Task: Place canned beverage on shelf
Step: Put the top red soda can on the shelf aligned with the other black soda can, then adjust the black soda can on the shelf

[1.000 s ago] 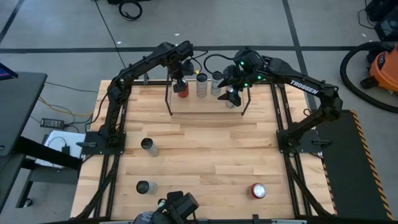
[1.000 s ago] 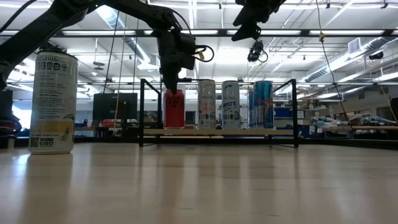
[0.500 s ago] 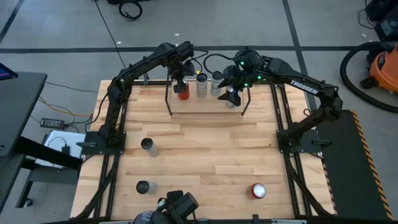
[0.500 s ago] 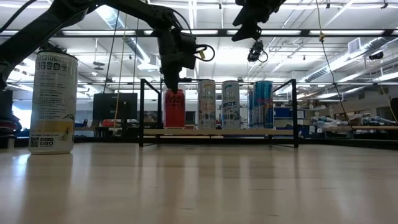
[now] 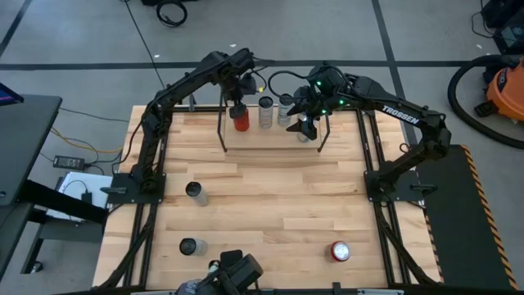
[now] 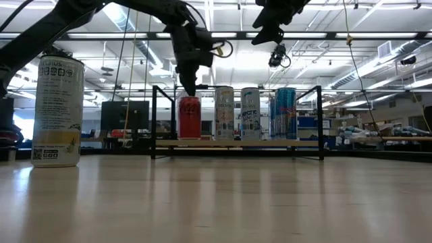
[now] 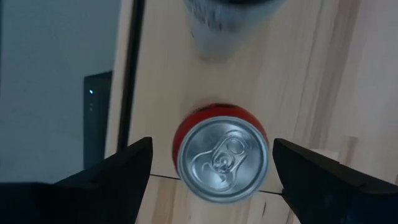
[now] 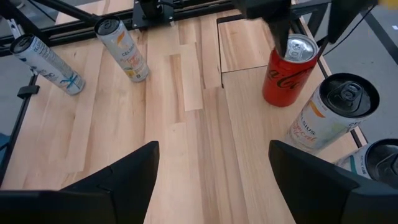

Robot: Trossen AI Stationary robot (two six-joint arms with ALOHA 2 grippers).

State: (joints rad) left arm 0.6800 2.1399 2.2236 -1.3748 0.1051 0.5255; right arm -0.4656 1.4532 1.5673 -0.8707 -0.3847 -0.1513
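Observation:
The shelf [image 6: 236, 143] stands at the table's far edge and bears several upright cans. The red can [image 7: 224, 158] stands on its base at the shelf's left end [image 6: 190, 118]. My left gripper [image 6: 189, 86] hangs open just over this can, pointing down. In the left wrist view its fingers stand apart on either side of the can's top without touching it. A white can [image 6: 224, 113], a second white can [image 6: 250, 113] and a blue can [image 6: 285, 113] stand in a row beside it. My right gripper [image 8: 214, 146] hovers open and holds nothing above the shelf's right part [image 5: 304, 123].
Loose cans stand on the near half of the table: two dark-topped ones at the left [image 5: 194, 193] [image 5: 190, 247] and a red one at the near right [image 5: 340, 251]. One of them looms large at the left of the low view [image 6: 57, 111]. Black rod frames [image 6: 154, 121] [image 6: 320, 121] close the shelf's ends.
My left gripper has gone straight up from around the red can's upper part until its fingertips are just over the can's top. The gap between its fingers looks the same. The red can stays upright on the shelf.

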